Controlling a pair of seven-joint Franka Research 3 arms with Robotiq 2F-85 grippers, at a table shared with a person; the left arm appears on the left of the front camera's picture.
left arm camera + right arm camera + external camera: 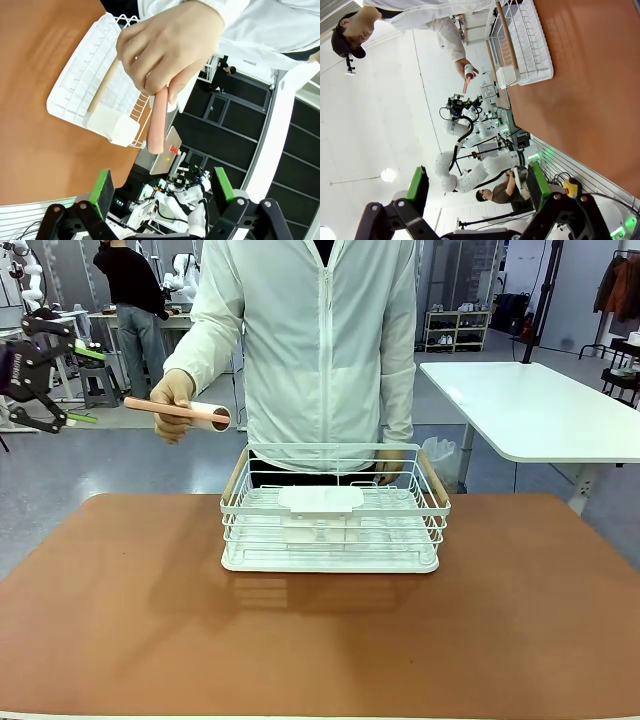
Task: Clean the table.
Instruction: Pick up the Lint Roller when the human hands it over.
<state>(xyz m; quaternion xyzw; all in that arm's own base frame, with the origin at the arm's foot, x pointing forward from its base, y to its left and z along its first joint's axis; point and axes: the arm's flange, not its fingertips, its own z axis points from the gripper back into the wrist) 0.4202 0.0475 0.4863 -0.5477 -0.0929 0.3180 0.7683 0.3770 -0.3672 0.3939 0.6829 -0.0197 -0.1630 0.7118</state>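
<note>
The broad terracotta matte desk [120, 620] lies below my left tool [82, 385]: rigid, smooth, nothing to grip. A white wire rack [330, 562] sits mid-desk, blocking any sweep. Just ahead of that tool a person's hand [176, 398] offers a pink-handled white roller [207, 416]; I'd take its handle. The left tool gapes empty, my right tool [476, 187] likewise.

Terracotta table [120, 640], white wire rack [330, 562], pink-handled white roller [210, 416], white jacket [300, 340], black left gripper [162, 176], green pads [102, 192]

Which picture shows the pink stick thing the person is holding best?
The front view: the roller shows its pink handle and white roll. The left wrist view shows mainly its handle, close up, below the hand. The right wrist view shows the roller tiny, far off.
</note>
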